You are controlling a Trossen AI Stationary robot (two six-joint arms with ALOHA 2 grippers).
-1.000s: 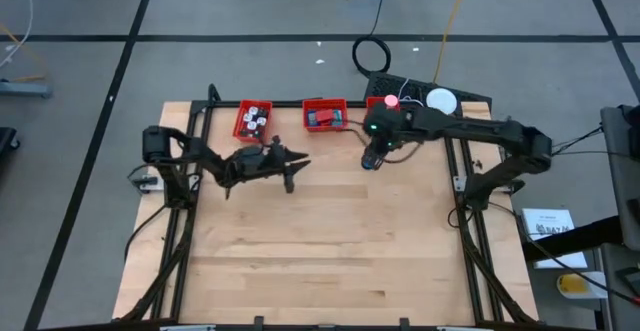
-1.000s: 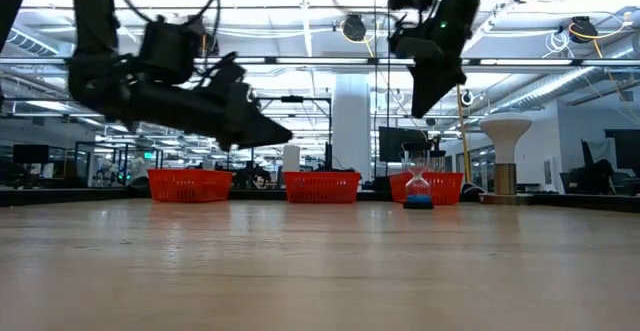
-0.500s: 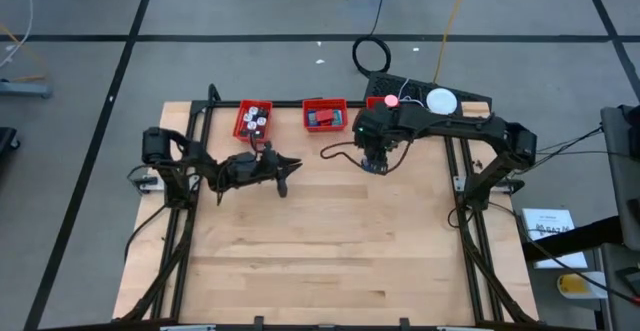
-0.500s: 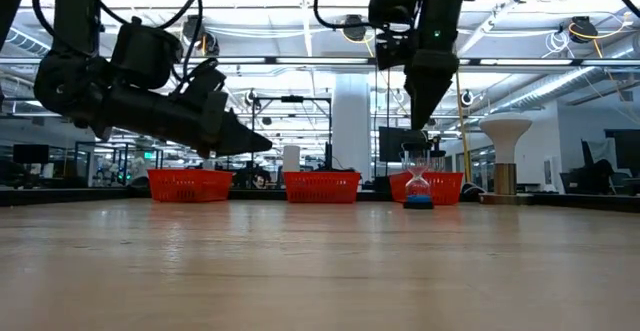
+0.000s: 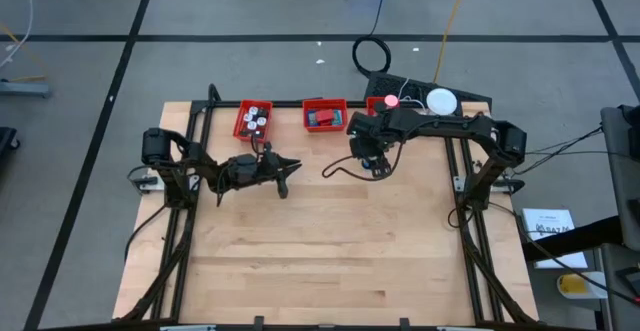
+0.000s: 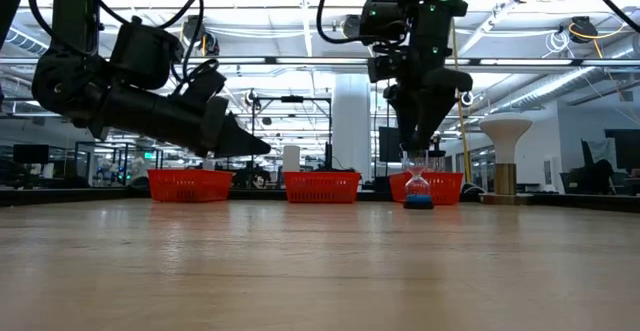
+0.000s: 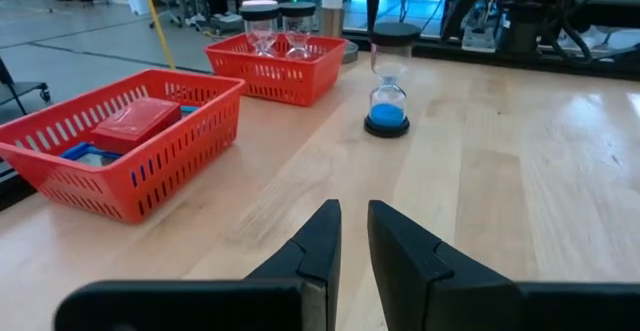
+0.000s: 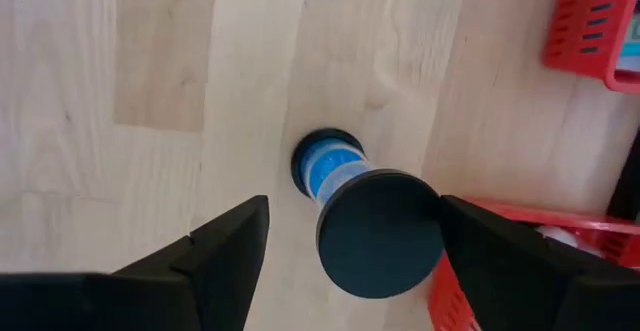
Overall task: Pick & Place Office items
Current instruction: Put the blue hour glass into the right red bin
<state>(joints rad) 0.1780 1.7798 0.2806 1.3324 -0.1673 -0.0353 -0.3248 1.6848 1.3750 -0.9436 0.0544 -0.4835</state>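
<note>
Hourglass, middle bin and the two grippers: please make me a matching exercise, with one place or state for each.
Things:
1. hourglass
2. left gripper
3. right gripper
4. middle bin

States:
a. holds a red block
b. open, above the hourglass
c. stands upright on the table
d. fingers almost together, holding nothing

Pairs: 1-c, 2-d, 3-b, 4-a

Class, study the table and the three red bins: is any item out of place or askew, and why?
One blue-sand hourglass stands upright on the bare table, outside the bins, while two other hourglasses sit in a red bin. The right gripper hovers directly above it with open jaws. Nothing looks spilled or damaged.
</note>
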